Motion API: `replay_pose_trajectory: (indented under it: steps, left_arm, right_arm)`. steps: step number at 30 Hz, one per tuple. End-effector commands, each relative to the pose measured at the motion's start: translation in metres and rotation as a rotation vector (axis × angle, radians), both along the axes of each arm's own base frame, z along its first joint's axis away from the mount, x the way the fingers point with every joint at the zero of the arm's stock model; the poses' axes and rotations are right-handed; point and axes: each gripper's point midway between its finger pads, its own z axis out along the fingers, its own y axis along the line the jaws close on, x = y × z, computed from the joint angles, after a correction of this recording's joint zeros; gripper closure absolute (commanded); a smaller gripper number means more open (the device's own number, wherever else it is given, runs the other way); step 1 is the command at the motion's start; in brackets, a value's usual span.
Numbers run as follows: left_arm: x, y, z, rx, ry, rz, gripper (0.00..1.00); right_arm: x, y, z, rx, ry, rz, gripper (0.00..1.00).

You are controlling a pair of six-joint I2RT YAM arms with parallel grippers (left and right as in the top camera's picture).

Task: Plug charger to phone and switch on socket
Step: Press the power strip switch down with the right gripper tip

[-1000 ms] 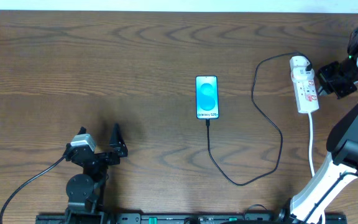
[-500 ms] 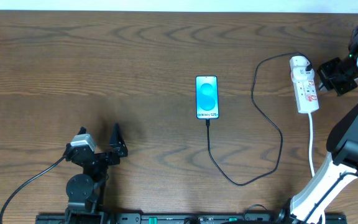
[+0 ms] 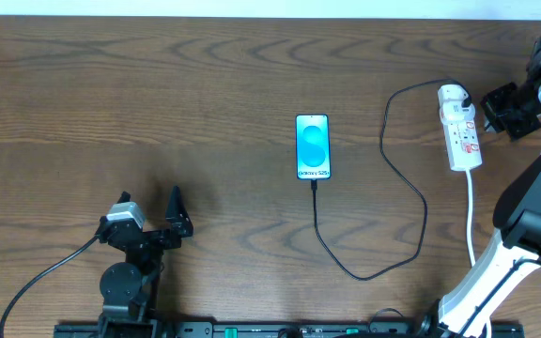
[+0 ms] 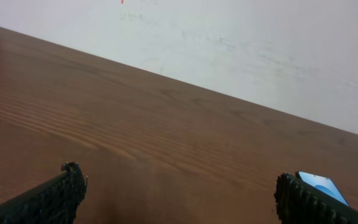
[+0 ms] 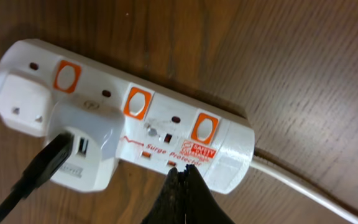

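The phone [image 3: 313,146] lies flat mid-table, cyan screen up; a corner of it [image 4: 322,185] shows past my left gripper's right finger. The charger's black cable [image 3: 364,275] runs from the phone's near end in a loop to the white adapter [image 5: 82,146] seated in the socket [image 3: 462,136]. My right gripper [image 5: 180,171] is shut and empty, its tip at the near edge of the socket [image 5: 229,149], below the orange switches [image 5: 204,127]. From overhead, the right gripper [image 3: 488,111] sits just right of the strip. My left gripper [image 4: 179,183] is open and empty, raised over bare wood at the front left.
The strip's thick white cord [image 3: 471,211] trails toward the front edge beside the right arm's base [image 3: 482,282]. A pale wall [image 4: 260,43] backs the table's far edge. Bare wooden tabletop [image 3: 158,103] fills the left half.
The right gripper has moved slightly toward the table's far edge. The left arm, phone and cable have not moved.
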Motion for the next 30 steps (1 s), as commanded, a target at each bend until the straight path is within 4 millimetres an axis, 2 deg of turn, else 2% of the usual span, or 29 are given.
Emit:
replay_pose_trajectory:
  steps: [1,7,12,22,30]
  left_arm:
    - [0.0,0.002,-0.019,0.02,0.052,0.013,0.01]
    - [0.0,0.002,-0.019,0.02,0.052,0.013,0.01]
    - [0.0,0.002,-0.019,0.02,0.052,0.012,0.01]
    - [0.0,0.002,-0.019,0.02,0.052,0.013,0.01]
    - [0.0,0.002,-0.019,0.02,0.052,0.012,0.01]
  right_arm:
    - [0.006,0.001,-0.018,-0.005,0.028,-0.006,0.99]
    - [0.021,0.01,-0.037,0.037,0.002,0.011,0.99]
    - [0.031,0.007,-0.038,0.023,-0.034,0.013,0.99]
    - [0.037,0.009,-0.04,0.015,-0.052,0.022,0.99]
    - [0.043,0.024,-0.06,0.008,-0.065,0.055,0.99]
